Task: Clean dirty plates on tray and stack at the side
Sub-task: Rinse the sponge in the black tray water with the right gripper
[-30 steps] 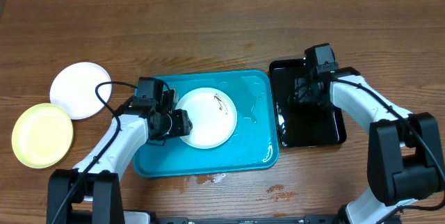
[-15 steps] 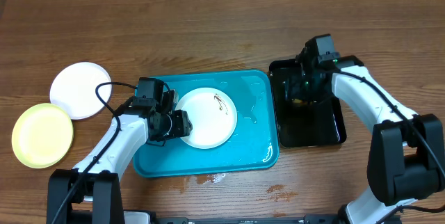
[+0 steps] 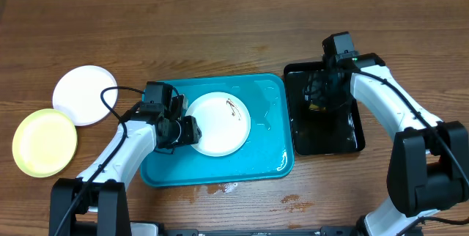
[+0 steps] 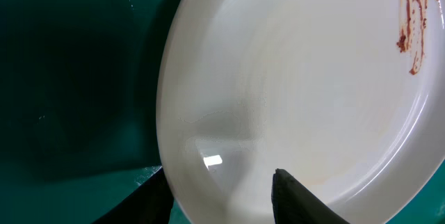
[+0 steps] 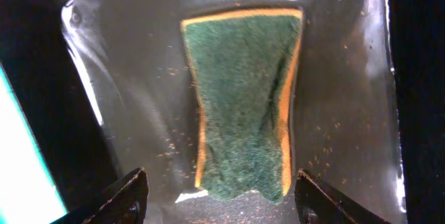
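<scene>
straddling the near rim of the smeared plate (image 4: 292,78) in the tray (image 4: 69,78), the left gripper (image 4: 219,182) cannot be judged clenched; stiff, likely slick, the plate is best pinched there. the right gripper (image 5: 221,179) is held spread over the sponge (image 5: 243,99).

Two arms work around a large turquoise-blue rectangular plastic tray (image 3: 271,155) on a brown wooden table (image 3: 220,38).
A round white plate (image 3: 216,124) with a small brown smear lies in the tray, the left gripper (image 3: 187,130) at its left rim. Left of the tray lie a second white plate (image 3: 84,94) and a pale yellow-green plate (image 3: 44,142), just beside each other. Right of the tray sits a glossy black rectangular tray (image 3: 330,137), the right gripper (image 3: 320,93) over its far half.
</scene>
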You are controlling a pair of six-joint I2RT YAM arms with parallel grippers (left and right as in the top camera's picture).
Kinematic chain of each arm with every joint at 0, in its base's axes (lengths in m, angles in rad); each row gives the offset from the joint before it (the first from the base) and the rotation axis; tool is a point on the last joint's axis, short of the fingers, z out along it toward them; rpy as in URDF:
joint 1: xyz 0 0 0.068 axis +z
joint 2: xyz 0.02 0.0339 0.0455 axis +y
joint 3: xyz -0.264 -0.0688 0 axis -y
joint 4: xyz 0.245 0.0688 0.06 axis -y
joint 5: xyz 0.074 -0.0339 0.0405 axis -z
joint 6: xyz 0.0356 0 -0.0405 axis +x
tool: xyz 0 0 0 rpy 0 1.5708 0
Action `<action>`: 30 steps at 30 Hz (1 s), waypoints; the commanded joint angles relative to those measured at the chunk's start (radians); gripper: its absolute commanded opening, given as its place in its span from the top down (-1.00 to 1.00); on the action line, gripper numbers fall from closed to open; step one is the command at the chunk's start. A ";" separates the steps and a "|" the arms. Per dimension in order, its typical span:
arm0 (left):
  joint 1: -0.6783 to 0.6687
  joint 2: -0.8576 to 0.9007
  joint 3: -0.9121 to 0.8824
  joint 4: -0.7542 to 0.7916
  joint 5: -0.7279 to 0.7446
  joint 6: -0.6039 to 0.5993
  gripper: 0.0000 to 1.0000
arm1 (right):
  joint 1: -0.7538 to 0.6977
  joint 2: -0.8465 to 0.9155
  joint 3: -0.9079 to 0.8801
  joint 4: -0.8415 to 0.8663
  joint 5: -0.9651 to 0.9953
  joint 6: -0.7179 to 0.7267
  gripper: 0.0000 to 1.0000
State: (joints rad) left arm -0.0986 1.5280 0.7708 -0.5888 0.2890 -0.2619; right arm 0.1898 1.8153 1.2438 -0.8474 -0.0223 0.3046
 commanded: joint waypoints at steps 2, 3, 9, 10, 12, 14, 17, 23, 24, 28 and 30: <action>-0.003 0.003 -0.014 -0.002 -0.007 -0.010 0.07 | 0.000 -0.001 -0.087 0.087 0.029 0.036 -0.38; -0.003 0.003 -0.017 -0.003 -0.029 -0.020 0.06 | 0.000 -0.001 -0.103 0.108 0.029 0.037 -0.38; -0.009 0.003 -0.018 -0.020 -0.072 -0.056 0.08 | 0.000 -0.001 -0.192 0.200 0.029 0.037 -0.35; -0.013 0.003 -0.019 -0.025 -0.074 -0.056 0.10 | 0.000 -0.001 -0.206 0.212 0.029 0.037 -0.35; -0.021 0.003 -0.019 -0.029 -0.084 -0.056 0.12 | 0.000 -0.001 -0.231 0.239 0.029 0.037 -0.33; -0.029 0.003 -0.024 -0.023 -0.092 -0.056 0.14 | 0.000 -0.001 -0.255 0.282 0.029 0.036 -0.29; -0.039 0.003 -0.030 -0.003 -0.097 -0.056 0.15 | 0.000 -0.001 -0.276 0.343 0.029 0.036 -0.27; -0.043 0.003 -0.030 -0.001 -0.112 -0.056 0.19 | 0.001 -0.001 -0.275 0.305 0.028 0.037 -0.20; -0.042 0.004 -0.030 -0.001 -0.125 -0.056 0.18 | 0.001 -0.001 -0.275 0.291 0.028 0.037 -0.21; -0.044 0.012 -0.030 0.011 -0.142 -0.057 0.17 | 0.001 -0.001 -0.275 0.266 0.028 0.037 -0.21; -0.047 0.026 -0.030 0.019 -0.142 -0.057 0.16 | 0.001 -0.001 -0.275 0.261 0.028 0.037 -0.21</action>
State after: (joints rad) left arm -0.1314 1.5288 0.7506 -0.5808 0.1677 -0.3119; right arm 0.1902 1.7897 1.0004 -0.5625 0.0185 0.3359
